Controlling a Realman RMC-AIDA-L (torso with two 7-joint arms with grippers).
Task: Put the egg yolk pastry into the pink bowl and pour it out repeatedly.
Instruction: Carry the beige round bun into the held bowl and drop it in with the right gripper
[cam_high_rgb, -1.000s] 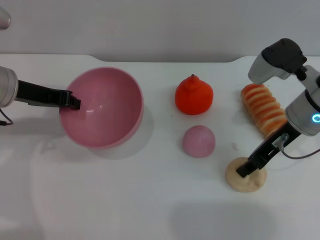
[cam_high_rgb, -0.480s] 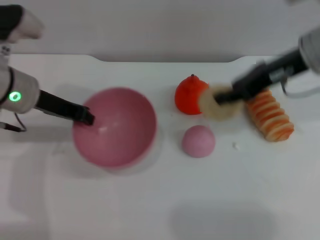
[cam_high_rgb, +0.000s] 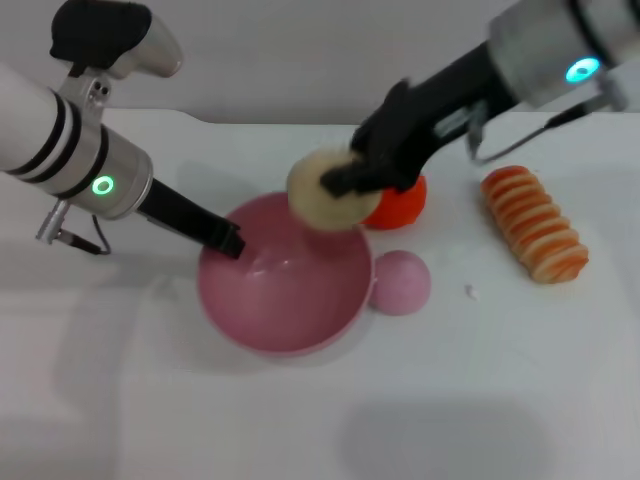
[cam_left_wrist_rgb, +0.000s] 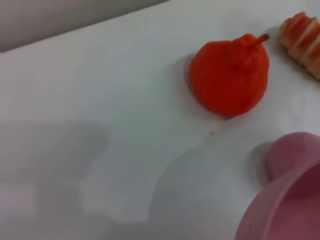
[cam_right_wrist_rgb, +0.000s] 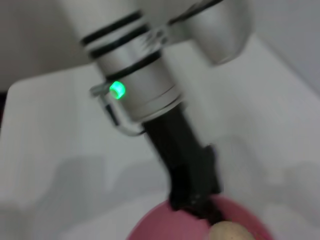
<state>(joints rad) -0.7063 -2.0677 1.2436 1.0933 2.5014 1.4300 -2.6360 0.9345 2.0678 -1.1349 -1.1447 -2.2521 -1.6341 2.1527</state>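
The pink bowl (cam_high_rgb: 290, 300) hangs just above the white table near the middle, and my left gripper (cam_high_rgb: 228, 240) is shut on its left rim. The egg yolk pastry (cam_high_rgb: 312, 202), a pale crumbly bun, hangs in the air over the bowl's far rim with my right gripper (cam_high_rgb: 337, 181) shut on it. In the right wrist view the pastry (cam_right_wrist_rgb: 229, 233) shows just above the pink bowl (cam_right_wrist_rgb: 160, 231), with the left gripper (cam_right_wrist_rgb: 196, 196) on the rim beyond it. Of the bowl, only the edge (cam_left_wrist_rgb: 287, 210) shows in the left wrist view.
A red-orange fruit-shaped item (cam_high_rgb: 405, 202) lies just behind the bowl, partly hidden by my right arm. A mauve-pink dome (cam_high_rgb: 402, 282) touches the bowl's right side. A ridged orange-striped roll (cam_high_rgb: 535, 235) lies at the right.
My right gripper lifted the pastry from the front right of the table and carried it left, over the bowl. My left gripper carried the bowl rightward toward the middle.
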